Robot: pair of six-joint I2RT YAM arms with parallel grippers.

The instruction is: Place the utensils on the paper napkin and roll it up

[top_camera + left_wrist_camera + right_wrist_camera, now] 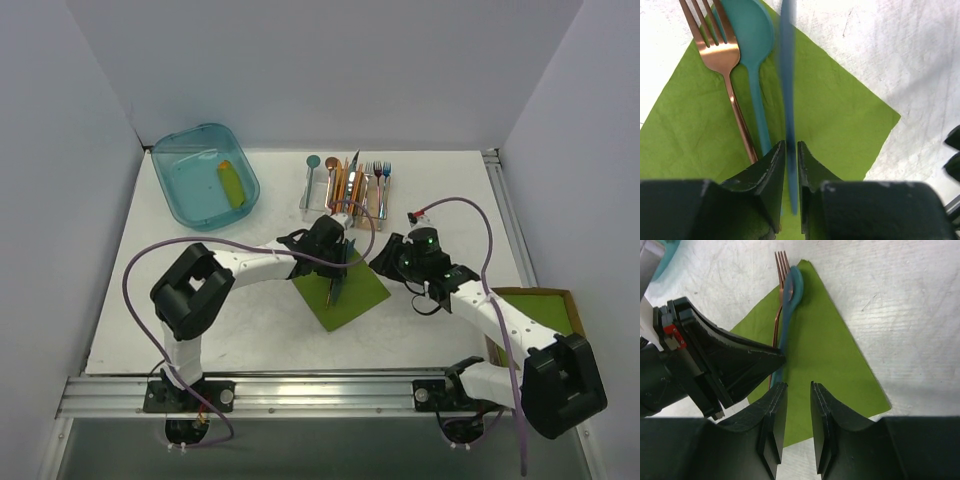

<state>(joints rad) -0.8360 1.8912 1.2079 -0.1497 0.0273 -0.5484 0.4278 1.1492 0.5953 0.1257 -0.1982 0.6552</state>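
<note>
The lime-green paper napkin (pixel 352 298) (pixel 840 125) (pixel 825 355) lies as a diamond on the white table between the two arms. A copper fork (pixel 720 50) (pixel 782 262) and a teal spoon (pixel 747 30) (pixel 792 287) rest side by side on it. My left gripper (pixel 791 150) (pixel 338 268) hovers over the napkin with its jaws slightly apart. A slim blue utensil (pixel 787 75), motion-blurred, hangs loose between them. My right gripper (pixel 799 387) (pixel 380 262) is open, with nothing between its fingers, just above the napkin's right side, close to the left gripper.
At the back stands a clear caddy (pixel 345 185) of coloured cutlery. A blue tub (pixel 190 200) holding a yellow-green roll (pixel 232 183) sits back left. A cardboard box of green sheets (pixel 545 310) is at the right edge.
</note>
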